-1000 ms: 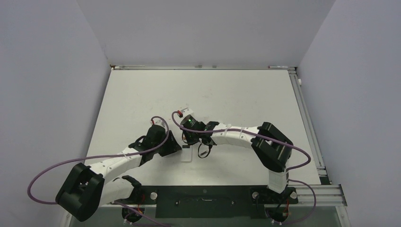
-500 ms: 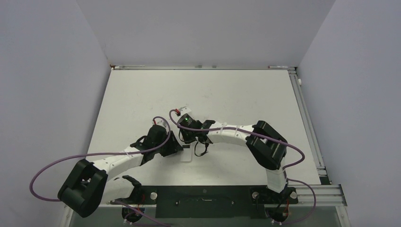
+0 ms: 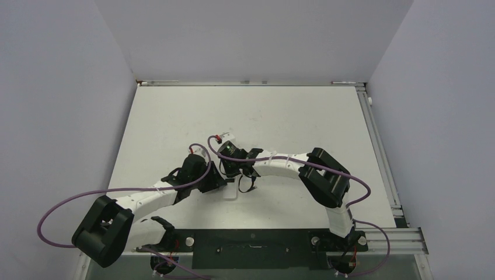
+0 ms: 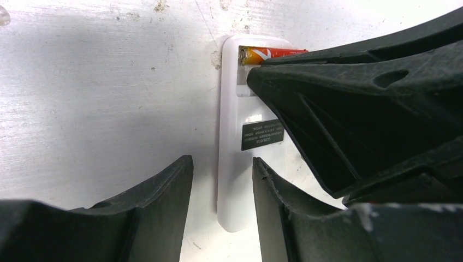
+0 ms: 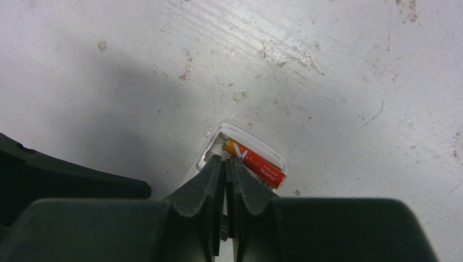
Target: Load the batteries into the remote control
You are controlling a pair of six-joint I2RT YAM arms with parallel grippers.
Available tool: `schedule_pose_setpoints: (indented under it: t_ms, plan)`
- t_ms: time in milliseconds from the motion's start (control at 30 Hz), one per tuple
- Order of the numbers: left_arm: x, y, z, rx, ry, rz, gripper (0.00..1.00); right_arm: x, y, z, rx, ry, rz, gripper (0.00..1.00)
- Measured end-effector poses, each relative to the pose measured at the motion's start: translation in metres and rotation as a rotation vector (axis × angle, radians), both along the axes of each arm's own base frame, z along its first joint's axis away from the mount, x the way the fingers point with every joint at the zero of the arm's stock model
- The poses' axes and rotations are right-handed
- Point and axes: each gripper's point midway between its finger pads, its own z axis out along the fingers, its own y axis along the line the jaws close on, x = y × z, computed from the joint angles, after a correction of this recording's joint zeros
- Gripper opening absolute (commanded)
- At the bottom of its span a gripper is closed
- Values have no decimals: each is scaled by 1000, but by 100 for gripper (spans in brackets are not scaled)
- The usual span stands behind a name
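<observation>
The white remote control (image 4: 236, 158) lies back up on the table, its open recess at the far end. An orange-red battery (image 4: 268, 54) lies in that recess, also seen as the battery (image 5: 256, 164) inside the remote's white rim (image 5: 271, 149). My right gripper (image 5: 225, 159) is shut, with nothing between its fingers and its tips down in the recess right beside the battery. My left gripper (image 4: 221, 160) is open around the remote's near end. Its left finger stands clear of the remote and its right finger overlaps the remote's edge. From above, the remote (image 3: 231, 192) lies between both grippers.
The worn white table (image 3: 280, 116) has a raised rail (image 3: 379, 151) along its right edge and walls on three sides. Purple cables loop off both arms. The right gripper's black body (image 4: 371, 114) fills the right side of the left wrist view.
The right arm's elbow has swung a little to the left and its gripper has crept the same way, staying over the remote. The left arm has barely moved.
</observation>
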Motion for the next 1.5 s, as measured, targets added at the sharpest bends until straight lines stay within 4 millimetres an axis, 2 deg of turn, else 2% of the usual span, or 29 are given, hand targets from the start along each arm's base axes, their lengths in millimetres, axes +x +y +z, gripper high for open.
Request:
schedule_pose_setpoints:
  t_ms: [867,1067,1167,1367,1500]
  plan:
    - [0,-1,0,-5,-4,-1,41,0,1,0,13,8,-26,9]
    - [0,-1,0,-5,-4,-1,41,2,1,2,17,3,-39,13]
    - [0,0,0,-5,-5,-1,41,3,0,8,23,-7,-46,15]
    - [-2,2,0,6,0,4,42,3,-6,32,55,-42,-57,25]
    - [-1,5,1,21,0,10,50,3,-14,44,64,-67,-71,30]
